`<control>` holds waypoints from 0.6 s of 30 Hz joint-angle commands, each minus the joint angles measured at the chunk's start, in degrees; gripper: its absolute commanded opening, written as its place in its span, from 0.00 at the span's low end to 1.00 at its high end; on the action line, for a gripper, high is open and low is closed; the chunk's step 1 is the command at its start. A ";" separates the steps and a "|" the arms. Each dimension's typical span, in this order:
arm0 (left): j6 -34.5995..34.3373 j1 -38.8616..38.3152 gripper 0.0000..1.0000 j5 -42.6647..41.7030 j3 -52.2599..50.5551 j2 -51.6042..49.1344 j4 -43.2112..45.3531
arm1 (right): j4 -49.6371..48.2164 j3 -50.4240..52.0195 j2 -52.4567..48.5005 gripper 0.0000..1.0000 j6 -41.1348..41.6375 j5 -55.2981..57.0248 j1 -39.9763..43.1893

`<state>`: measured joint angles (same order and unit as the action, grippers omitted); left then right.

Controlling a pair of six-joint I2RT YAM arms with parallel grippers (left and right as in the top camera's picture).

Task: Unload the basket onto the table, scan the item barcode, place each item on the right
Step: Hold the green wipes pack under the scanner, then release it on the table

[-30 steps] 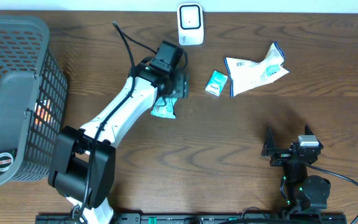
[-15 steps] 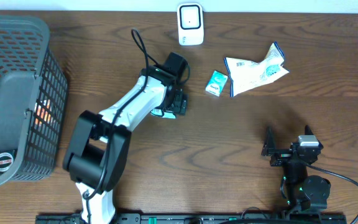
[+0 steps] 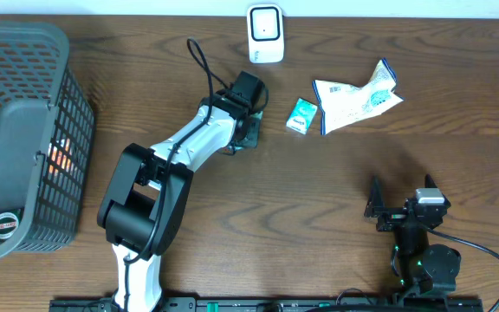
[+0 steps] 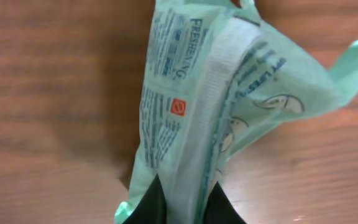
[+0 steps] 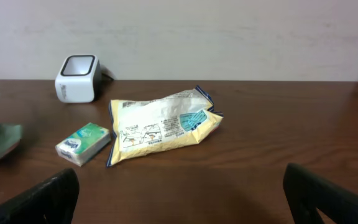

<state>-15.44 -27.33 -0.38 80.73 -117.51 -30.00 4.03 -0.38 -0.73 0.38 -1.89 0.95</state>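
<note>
Gripping noted on left side: left gripper [image 4: 184, 200] is closed tight on the bottom edge of a pale green packet [image 4: 216, 106], the two black fingers [image 4: 146, 205] pinching its central seam. The packet stands up from the fingers, crumpled, small print and a red square mark facing the wrist camera. No barcode can be made out on this face.

Overhead: the left arm reaches to mid-table, and the packet is almost wholly hidden under the gripper head. That spot is below and slightly left of the white scanner [image 3: 265, 33], which stands at the far edge of the table [image 3: 457, 173], apart from the gripper.

A small green tissue pack [image 3: 301, 114] lies just right of the left gripper, and a yellow-and-white bag [image 3: 353, 100] lies beside the tissue pack.

Right gripper [image 3: 403, 198] is near the front right edge, fingers spread wide with nothing between them.

Grey basket [image 3: 16, 130] sits at the far left.
</note>
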 commanded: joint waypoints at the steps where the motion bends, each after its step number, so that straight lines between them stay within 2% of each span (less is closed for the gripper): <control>1: -2.71 0.04 0.07 -2.89 1.01 -0.87 2.60 | 0.24 0.07 0.20 0.99 0.20 -0.17 0.28; 6: -10.14 0.02 0.08 -3.17 5.84 0.00 6.49 | 0.24 0.07 0.20 0.99 0.20 -0.15 0.28; 10: -12.44 -0.02 0.08 -6.51 9.07 0.00 10.47 | 0.24 0.07 0.20 0.99 0.20 -0.17 0.28; 11: -12.92 -0.02 0.13 -7.67 9.31 0.00 11.93 | 0.24 0.07 0.20 0.99 0.20 -0.15 0.28; 13: -12.98 -0.02 0.46 -8.63 9.31 0.00 13.73 | 0.24 0.07 0.20 0.99 0.20 -0.15 0.28; 14: -12.94 -0.02 0.58 -8.63 9.31 0.00 13.79 | 0.24 0.07 0.20 0.99 0.20 -0.17 0.28; 17: -12.68 0.11 0.79 -7.91 9.29 -0.02 12.39 | 0.24 0.07 0.20 0.99 0.20 -0.17 0.28; 18: -12.37 0.24 0.80 -7.91 9.31 -0.02 12.07 | 0.24 0.07 0.20 0.99 0.20 -0.15 0.28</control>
<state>-27.46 -27.40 -7.66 89.73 -117.64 -17.02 4.03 -0.38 -0.73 0.38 -1.89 0.95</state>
